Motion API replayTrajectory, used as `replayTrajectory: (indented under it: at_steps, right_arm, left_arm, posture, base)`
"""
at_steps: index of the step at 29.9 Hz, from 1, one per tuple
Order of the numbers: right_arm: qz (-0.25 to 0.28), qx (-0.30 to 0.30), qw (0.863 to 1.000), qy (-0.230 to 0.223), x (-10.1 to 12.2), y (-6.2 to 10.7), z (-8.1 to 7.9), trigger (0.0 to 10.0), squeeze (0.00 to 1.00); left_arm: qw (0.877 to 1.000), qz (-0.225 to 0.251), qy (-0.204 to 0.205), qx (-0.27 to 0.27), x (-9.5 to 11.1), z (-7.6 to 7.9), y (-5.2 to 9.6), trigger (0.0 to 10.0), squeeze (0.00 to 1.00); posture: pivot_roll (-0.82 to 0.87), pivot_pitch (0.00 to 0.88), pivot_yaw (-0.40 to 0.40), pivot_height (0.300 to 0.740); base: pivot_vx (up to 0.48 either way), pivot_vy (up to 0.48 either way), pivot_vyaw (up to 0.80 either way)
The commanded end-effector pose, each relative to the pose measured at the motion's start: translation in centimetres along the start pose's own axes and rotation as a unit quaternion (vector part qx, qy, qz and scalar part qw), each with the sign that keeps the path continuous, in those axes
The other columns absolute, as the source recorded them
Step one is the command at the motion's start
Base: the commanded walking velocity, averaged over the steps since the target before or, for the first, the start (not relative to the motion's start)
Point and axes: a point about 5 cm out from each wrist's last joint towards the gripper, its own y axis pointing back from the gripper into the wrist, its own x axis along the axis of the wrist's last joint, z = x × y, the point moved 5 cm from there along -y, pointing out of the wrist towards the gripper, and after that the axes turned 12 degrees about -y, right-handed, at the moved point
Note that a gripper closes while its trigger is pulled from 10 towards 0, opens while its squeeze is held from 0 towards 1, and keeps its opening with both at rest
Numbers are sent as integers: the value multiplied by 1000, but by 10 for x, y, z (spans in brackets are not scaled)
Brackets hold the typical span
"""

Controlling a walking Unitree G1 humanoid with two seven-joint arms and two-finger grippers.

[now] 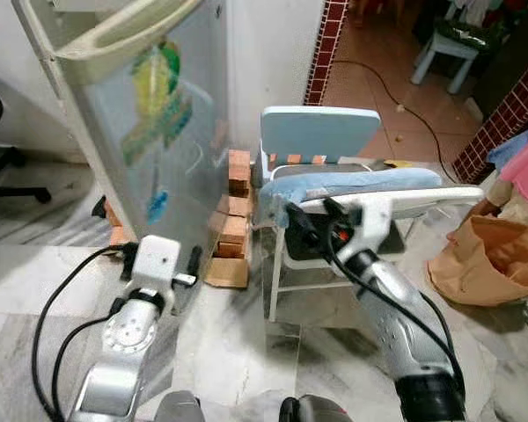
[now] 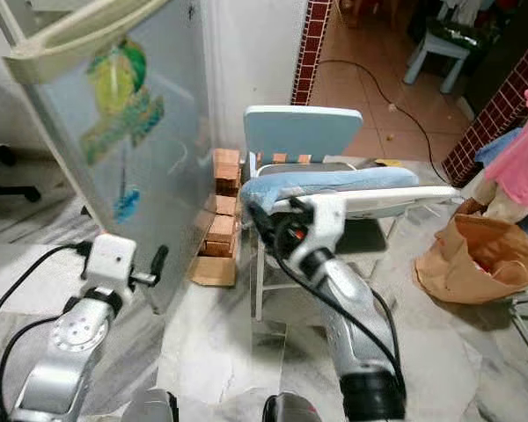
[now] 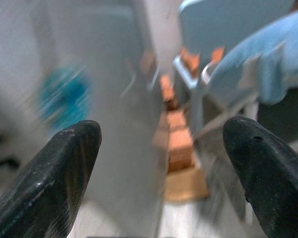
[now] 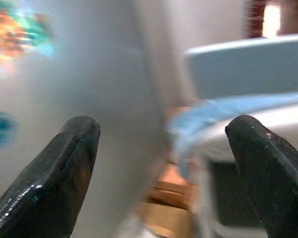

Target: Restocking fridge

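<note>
Ahead, fridge door (image 1: 150, 132) upright, leaning left.

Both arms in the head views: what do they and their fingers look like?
Left arm: silver shell, round perforated joint disc, white boxy wrist block, black cables looping alongside. Right arm: silver segments, black cable along it, a small orange-red spot at the wrist. The fingers are long, black, matte and round-tipped.

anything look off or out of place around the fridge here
Yes: loose bricks are stacked on the floor between the fridge door and the light blue chair, on a cardboard scrap, which is odd for a kitchen floor. A cable also trails across the tiled floor behind the chair.
</note>
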Motion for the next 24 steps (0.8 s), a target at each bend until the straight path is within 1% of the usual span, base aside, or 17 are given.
replayTrajectory:
  at_steps: [1, 2, 4, 6, 7, 9, 11, 12, 13, 14, 16, 18, 20, 21, 22, 23, 24]
  right_arm:
    - [15, -44, 999, 11, 0, 5, 16, 10000, 0]
    - [15, -44, 999, 11, 0, 5, 16, 10000, 0]
    - [19, -59, 998, 17, -2, 5, 21, 10000, 0]
    - [27, -72, 996, 44, 1, 1, 27, 10000, 0]
    - [31, -75, 996, 48, 2, 1, 27, 10000, 0]
    - [49, -91, 993, 52, 11, 1, 32, 10000, 0]
    - [69, -127, 988, 54, 19, 8, 44, 10000, 0]
    - [77, -134, 986, 65, 24, 11, 45, 10000, 0]
    - [81, -131, 985, 73, 27, 13, 43, 10000, 0]
    - [82, -122, 986, 77, 29, 14, 39, 10000, 0]
    - [82, -117, 986, 82, 30, 13, 38, 10000, 0]
    - [78, -107, 987, 94, 29, 13, 36, 10000, 0]
    - [78, -105, 985, 116, 30, 14, 34, 10000, 0]
    - [80, -91, 985, 126, 33, 15, 29, 10000, 0]
    - [79, -67, 984, 145, 37, 19, 21, 10000, 0]
    - [79, -67, 984, 145, 37, 19, 21, 10000, 0]
    - [76, -57, 983, 157, 39, 24, 18, 10000, 0]
  left_arm:
    - [1000, 12, -15, -22, 1, 8, -7, 10000, 0]
    - [1000, 12, -15, -22, 1, 8, -7, 10000, 0]
    - [999, 16, -27, -26, 2, 9, -13, 10000, 0]
    - [999, 26, -37, -25, 8, 2, -22, 10000, 0]
    - [999, 28, -37, -24, 8, 0, -23, 10000, 0]
    - [999, 27, -39, -14, 7, -9, -27, 10000, 0]
    - [999, 38, -36, -9, 9, -13, -28, 10000, 0]
    - [999, 36, -26, -4, 8, -17, -31, 10000, 0]
    - [999, 38, -21, -6, 8, -18, -34, 10000, 0]
    - [999, 48, -20, -17, 8, -15, -38, 10000, 0]
    - [998, 53, -19, -24, 8, -13, -41, 10000, 0]
    - [997, 71, -9, -33, 8, -11, -43, 10000, 0]
    - [998, 53, 1, -46, 0, -7, -44, 10000, 0]
    - [997, 53, 16, -50, 3, -6, -44, 10000, 0]
    - [996, 65, 34, -52, 11, -3, -43, 10000, 0]
    - [996, 65, 34, -52, 11, -3, -43, 10000, 0]
    - [995, 76, 37, -44, 16, -3, -40, 10000, 0]
  posture:
    - [40, 0, -43, 740]
    - [40, 0, -43, 740]
    - [40, 0, -30, 740]
    - [43, 0, -10, 740]
    - [43, 0, -8, 740]
    - [34, 0, 3, 740]
    - [22, 0, 12, 740]
    - [16, 17, 21, 740]
    - [9, 20, 16, 740]
    - [6, 13, 9, 740]
    - [4, 13, 2, 740]
    - [-4, 12, 7, 740]
    - [-25, 4, 9, 740]
    - [-35, 3, 13, 740]
    - [-37, 3, 14, 740]
    - [-37, 3, 14, 740]
    - [-46, 2, 12, 740]
  base:
    - [0, 0, 0]
    - [0, 0, 0]
    - [0, 0, 0]
    - [0, 0, 0]
    - [0, 0, 0]
    - [0, 0, 0]
    - [0, 0, 0]
    - [0, 0, 0]
    - [0, 0, 0]
    - [0, 0, 0]
    - [0, 0, 0]
    - [0, 0, 0]
    - [0, 0, 0]
    - [0, 0, 0]
    - [0, 0, 0]
    - [0, 0, 0]
    - [0, 0, 0]
